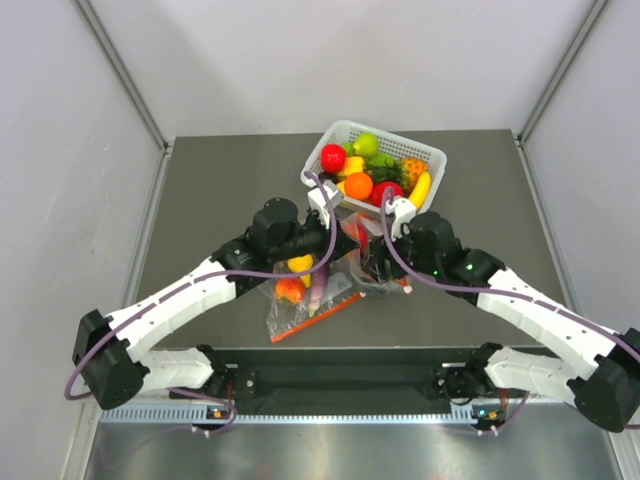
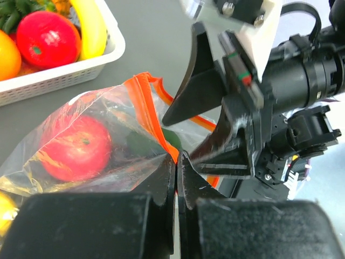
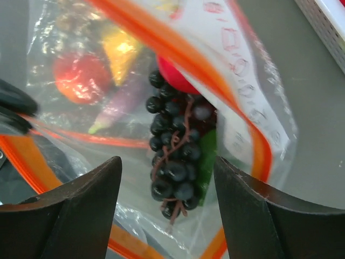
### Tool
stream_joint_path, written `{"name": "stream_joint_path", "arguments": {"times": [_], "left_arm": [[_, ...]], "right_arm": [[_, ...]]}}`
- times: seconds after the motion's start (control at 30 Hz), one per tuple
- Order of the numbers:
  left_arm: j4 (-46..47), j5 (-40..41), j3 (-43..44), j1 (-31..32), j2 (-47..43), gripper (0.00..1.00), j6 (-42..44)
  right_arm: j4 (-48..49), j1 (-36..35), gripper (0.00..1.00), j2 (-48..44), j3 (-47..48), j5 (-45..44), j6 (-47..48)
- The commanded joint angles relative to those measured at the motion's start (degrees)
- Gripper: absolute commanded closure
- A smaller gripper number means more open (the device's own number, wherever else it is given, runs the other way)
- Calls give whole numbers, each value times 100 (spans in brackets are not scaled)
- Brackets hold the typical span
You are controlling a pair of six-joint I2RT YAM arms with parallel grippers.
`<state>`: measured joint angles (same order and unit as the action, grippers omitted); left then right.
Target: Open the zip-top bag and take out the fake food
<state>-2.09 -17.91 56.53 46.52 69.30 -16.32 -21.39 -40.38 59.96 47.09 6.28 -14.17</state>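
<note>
The zip-top bag (image 2: 113, 113) is clear with an orange-red zip strip. My left gripper (image 2: 177, 157) is shut on that strip at the bag's mouth. Through the plastic I see a red apple (image 2: 75, 148) and a dark-green fruit (image 2: 153, 141). In the right wrist view my right gripper (image 3: 167, 162) is open at the bag's mouth, with the dark purple grape bunch (image 3: 175, 145) hanging between its fingers, untouched. In the top view both grippers, left (image 1: 345, 237) and right (image 1: 373, 255), meet over the bag (image 1: 358, 262) at the table's middle.
A second clear bag (image 1: 298, 292) lies to the left, under my left arm, showing a yellow pear-shaped fruit, a red-yellow apple and an eggplant (image 3: 121, 105). A white basket (image 1: 428, 152) of fruit stands just behind the grippers; it also shows in the left wrist view (image 2: 64, 75).
</note>
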Motion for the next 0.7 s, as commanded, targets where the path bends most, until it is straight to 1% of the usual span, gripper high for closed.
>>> {"name": "stream_joint_path", "arguments": {"times": [0.0,0.07,0.3,0.43,0.67], "left_arm": [[525,-274,367,59,-22,100,85],[525,-274,376,76,-57,100,85],[499,-231,359,103,-162,100,129],[455,-143,341,111,-189,100,164],[455,-142,323,120,-224,100,138]], "right_arm": [[-94,-435,32,129,450,-531,213],[-129,-610,32,234,590,-601,266],[-533,-980,35,850,854,-1480,249],[-744,-1147,36,789,776,-1665,108],[-797,-1350,36,560,477,-1665,-173]]}}
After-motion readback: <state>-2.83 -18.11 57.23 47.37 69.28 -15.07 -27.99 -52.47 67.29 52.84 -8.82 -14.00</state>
